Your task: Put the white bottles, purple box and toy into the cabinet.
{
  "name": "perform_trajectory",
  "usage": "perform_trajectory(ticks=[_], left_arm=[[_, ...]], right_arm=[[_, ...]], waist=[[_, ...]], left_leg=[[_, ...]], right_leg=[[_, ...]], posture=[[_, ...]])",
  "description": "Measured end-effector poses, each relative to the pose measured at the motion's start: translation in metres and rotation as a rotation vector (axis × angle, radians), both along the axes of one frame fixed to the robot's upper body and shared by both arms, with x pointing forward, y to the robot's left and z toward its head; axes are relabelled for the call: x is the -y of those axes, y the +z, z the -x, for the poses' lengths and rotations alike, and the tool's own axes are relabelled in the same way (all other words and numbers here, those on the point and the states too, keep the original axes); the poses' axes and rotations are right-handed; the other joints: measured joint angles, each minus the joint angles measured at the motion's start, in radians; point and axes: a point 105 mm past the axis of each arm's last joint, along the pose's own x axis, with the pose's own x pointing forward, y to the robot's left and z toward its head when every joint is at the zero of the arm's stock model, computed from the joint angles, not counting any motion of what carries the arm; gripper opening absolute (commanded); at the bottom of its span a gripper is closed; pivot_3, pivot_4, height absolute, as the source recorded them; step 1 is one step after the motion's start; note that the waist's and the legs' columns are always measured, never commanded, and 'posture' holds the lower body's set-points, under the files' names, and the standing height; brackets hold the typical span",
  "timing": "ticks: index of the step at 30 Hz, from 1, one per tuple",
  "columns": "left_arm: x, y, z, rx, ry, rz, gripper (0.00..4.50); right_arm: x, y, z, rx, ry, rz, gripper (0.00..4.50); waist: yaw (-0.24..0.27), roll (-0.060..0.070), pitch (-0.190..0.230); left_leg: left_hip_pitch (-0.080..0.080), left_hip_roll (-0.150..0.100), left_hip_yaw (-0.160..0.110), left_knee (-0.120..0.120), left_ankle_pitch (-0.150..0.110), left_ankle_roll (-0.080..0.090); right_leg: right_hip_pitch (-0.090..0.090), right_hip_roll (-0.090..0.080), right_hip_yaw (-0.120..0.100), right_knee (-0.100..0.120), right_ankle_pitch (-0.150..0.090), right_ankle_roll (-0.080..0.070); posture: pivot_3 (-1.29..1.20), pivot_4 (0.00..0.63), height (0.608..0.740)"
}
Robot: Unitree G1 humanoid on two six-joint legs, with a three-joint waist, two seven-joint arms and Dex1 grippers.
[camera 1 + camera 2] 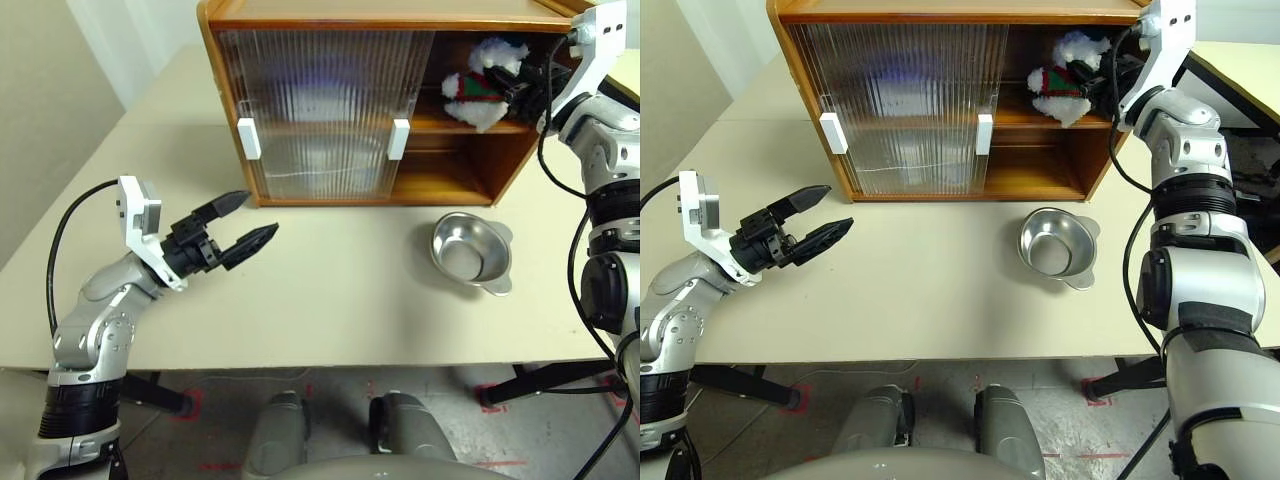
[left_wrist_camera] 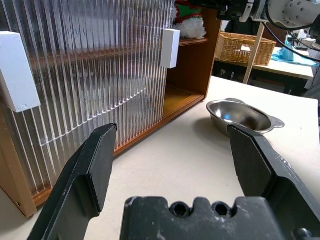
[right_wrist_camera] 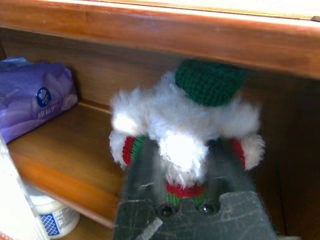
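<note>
Toy [image 1: 478,88]: on cabinet's [image 1: 330,15] upper shelf, between right gripper's [image 3: 186,175] jaws; grip or release unclear
Box [image 3: 35,100]: same shelf
Bottle [image 3: 52,215]: lower shelf
Left gripper [image 1: 245,230]: jaws apart, above bench [image 1: 330,290]
Bowl [image 1: 470,252]: on bench

Cabinet [image 1: 380,110] at the table's [image 1: 330,290] far edge; its sliding doors [image 1: 320,110] cover the left part, the right part stands open. Toy [image 1: 478,88] on the upper shelf in the open right part, with the right gripper [image 1: 520,85] just to its right, at the opening. Purple box [image 3: 35,100] on the same shelf, left of the toy. One bottle [image 3: 52,215] on the shelf below. Bowl [image 1: 470,252] on the table before the cabinet's right end. Left gripper [image 1: 240,225] over the table, before the doors, well left of the bowl.
</note>
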Motion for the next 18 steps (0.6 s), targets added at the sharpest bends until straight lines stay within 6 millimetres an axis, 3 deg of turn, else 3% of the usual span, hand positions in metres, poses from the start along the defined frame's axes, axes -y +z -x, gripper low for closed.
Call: perform_trajectory(ticks=[4, 13, 18], left_arm=[[-0.001, -0.003, 0.001, -0.011, 0.003, 0.0, 4.5], [-0.001, -0.003, 0.001, -0.011, -0.001, -0.001, 4.5], [0.0, -0.003, 0.002, -0.012, -0.003, -0.001, 4.5]], right_arm=[[0.004, 0.006, -0.001, 0.027, -0.027, 0.02, 4.35], [0.018, 0.016, 0.01, 0.047, -0.03, 0.054, 4.44], [0.026, 0.006, 0.034, -0.062, 0.087, 0.009, 4.44]], waist=[[0.0, 0.0, 0.0], [0.0, 0.001, 0.0], [0.005, 0.001, 0.001]], left_leg=[[0.0, 0.0, 0.0, 0.0, 0.0, 0.0], [0.0, 0.0, 0.0, 0.0, 0.0, 0.0], [0.0, 0.0, -0.001, 0.0, 0.0, 0.0]], right_leg=[[0.0, 0.0, 0.0, 0.0, 0.0, 0.0], [0.0, 0.0, 0.0, 0.0, 0.0, 0.0], [0.0, -0.001, -0.001, 0.0, 0.0, 0.0]], posture=[[0.15, 0.002, 0.74], [0.14, 0.009, 0.74], [0.14, 0.011, 0.74]])
